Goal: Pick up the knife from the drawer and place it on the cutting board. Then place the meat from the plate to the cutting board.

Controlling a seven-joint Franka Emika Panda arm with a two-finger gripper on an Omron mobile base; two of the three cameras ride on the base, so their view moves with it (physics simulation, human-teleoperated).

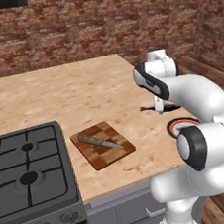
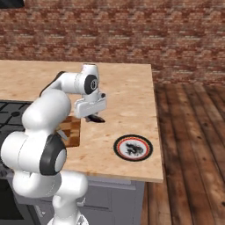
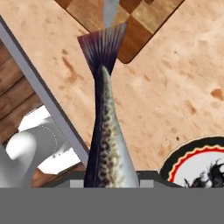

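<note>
Jaws (image 2: 94,117) clenched on speckled, fan-tailed meat (image 3: 106,131) above grainy counter (image 1: 81,88), near checkered wooden cutting board (image 1: 103,145).

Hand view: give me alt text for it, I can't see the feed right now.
A dark, speckled fish-shaped piece of meat hangs from the shut gripper above the wooden counter, its tail pointing toward the checkered cutting board. The knife's blade lies on the board, and the plate's rim shows at lower right.

Glossy white rounded arm (image 1: 202,97), seemingly black joints
</note>
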